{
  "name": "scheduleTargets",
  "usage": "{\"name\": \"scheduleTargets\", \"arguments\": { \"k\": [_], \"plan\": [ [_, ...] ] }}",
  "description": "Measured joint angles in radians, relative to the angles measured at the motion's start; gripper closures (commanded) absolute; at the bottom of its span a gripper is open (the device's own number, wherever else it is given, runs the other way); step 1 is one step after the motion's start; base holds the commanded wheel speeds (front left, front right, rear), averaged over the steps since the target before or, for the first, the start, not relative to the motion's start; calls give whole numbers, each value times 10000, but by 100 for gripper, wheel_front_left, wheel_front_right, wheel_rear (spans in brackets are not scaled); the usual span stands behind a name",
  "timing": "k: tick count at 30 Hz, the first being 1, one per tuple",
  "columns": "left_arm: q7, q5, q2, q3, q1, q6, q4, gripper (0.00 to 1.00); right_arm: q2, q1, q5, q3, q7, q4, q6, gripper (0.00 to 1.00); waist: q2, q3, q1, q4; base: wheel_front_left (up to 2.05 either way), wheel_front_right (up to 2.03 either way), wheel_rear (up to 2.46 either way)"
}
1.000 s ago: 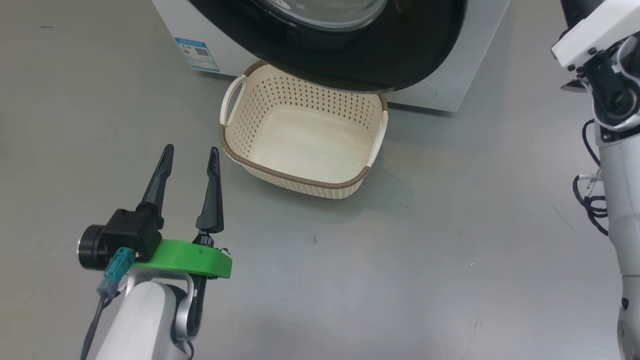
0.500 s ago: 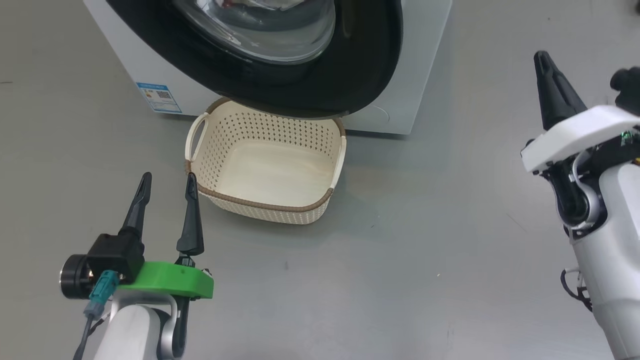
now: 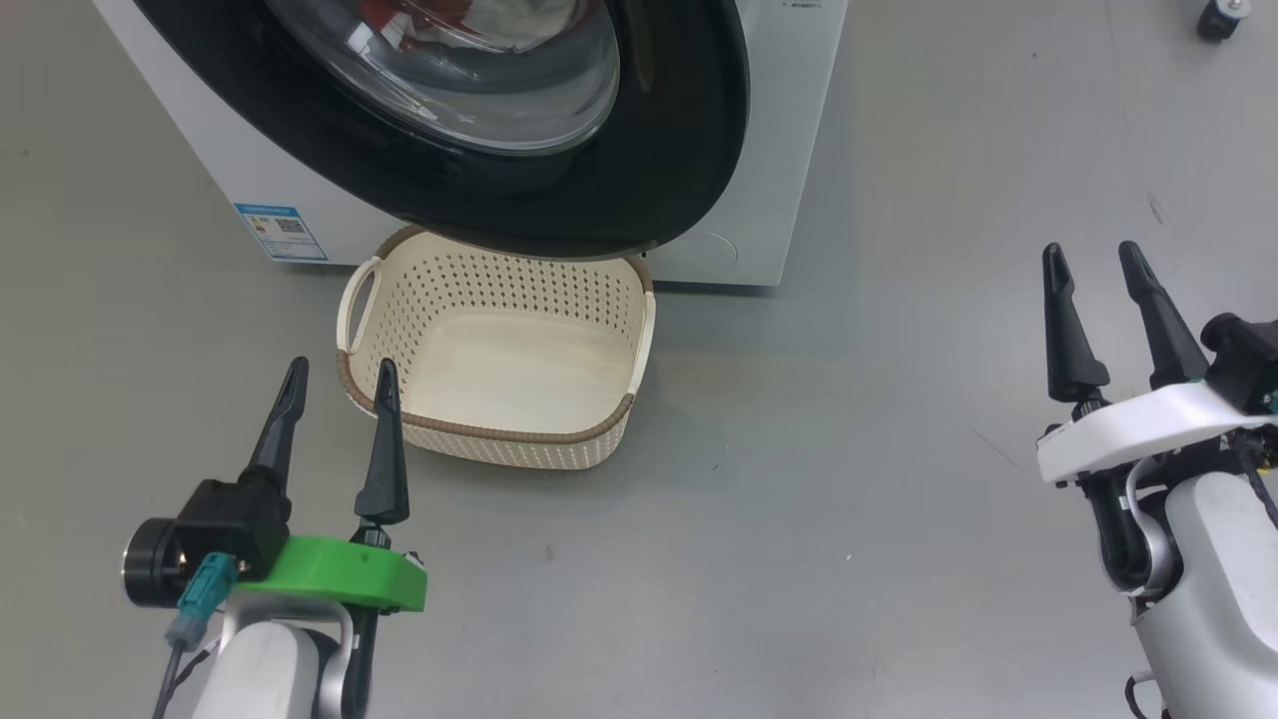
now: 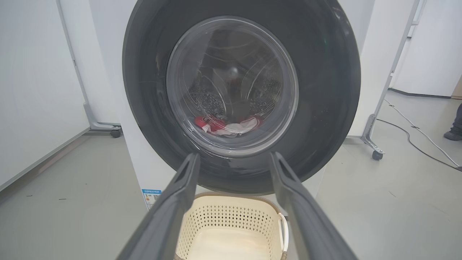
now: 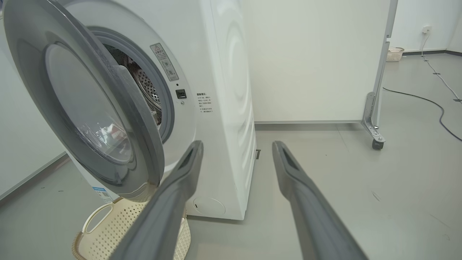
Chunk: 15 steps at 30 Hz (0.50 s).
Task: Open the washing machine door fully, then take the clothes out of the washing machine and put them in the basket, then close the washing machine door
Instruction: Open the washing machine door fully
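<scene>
Washing machine door [image 3: 689, 150] is only partway open rn, swung out from the front of the washing machine [image 3: 789, 120], w/ the red+white clothes [image 4: 220, 126] lying at the bottom of the drum [image 4: 209, 103] inside the machine, visible thru the door. The basket [image 3: 519, 444] sits on the floor [image 3: 799, 499] right at the foot of the machine, tucked under the door. Left gripper [image 3: 341, 366] & right gripper [image 3: 1089, 250] are both out in front of the machine, well clear of it, fingers spread wide and holding nothing
</scene>
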Motion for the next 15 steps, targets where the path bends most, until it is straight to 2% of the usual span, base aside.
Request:
{"name": "scheduleTargets", "arguments": {
  "k": [4, 15],
  "plan": [
    [0, 0, 10, 82, 151, -27, -8, 0, 188, 277, -63, 86, -81, 4, -142, 0, 0, -57, 0, -71, 0, 0, 0],
    [0, 0, 12, 50, 190, -88, -31, 0, 209, 628, -171, 6, -94, -207, -247, 0, 0, -96, 1, -99, 0, 0, 0]
  ]
}}
